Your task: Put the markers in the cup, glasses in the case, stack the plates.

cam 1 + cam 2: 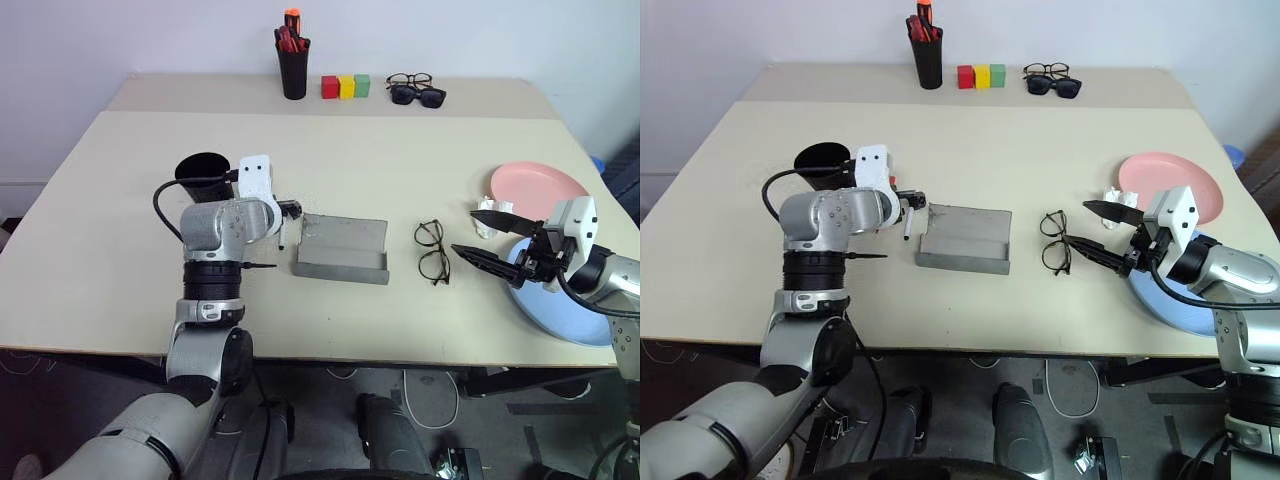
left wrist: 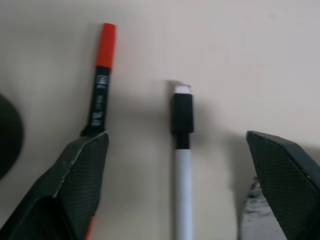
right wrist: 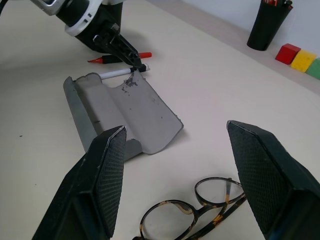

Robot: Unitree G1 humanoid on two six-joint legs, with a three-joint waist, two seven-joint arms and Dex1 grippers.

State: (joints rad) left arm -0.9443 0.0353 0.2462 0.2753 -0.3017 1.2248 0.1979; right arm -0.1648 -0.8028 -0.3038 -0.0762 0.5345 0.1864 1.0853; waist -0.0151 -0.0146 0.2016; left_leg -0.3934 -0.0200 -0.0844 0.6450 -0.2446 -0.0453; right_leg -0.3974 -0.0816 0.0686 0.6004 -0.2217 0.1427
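The left gripper (image 2: 177, 187) hangs low over the bench (image 1: 120, 200), jaws wide open and gripping nothing, between the black cup (image 1: 202, 170) and the open grey case (image 1: 340, 250). In the left wrist view the white-bodied marker (image 2: 183, 165) with its black cap lies on the bench between the two black fingers (image 2: 75, 180), touching neither, while the red marker (image 2: 101, 82) lies alongside it, its lower end passing behind one finger. Seen from the right wrist, both markers rest just beside the edge of the case's raised lid, the white one nearer the case, the red one beyond it.

The case lies open near the middle of the bench, nothing inside it. The wire-framed glasses (image 1: 433, 251) lie on the bench just to the right of the case, apart from it, arms folded.

The right gripper (image 1: 495, 240) hovers near the glasses on their right side, jaws open and holding nothing. Under and behind it sits the light blue plate (image 1: 590, 325) at the bench's right edge, with the pink plate (image 1: 540, 188) just beyond it, so the two are not stacked.

At the far edge stand a black pen holder (image 1: 293, 70) with red and orange pens, three coloured blocks (image 1: 346, 87), and two more pairs of eyewear (image 1: 416, 90)
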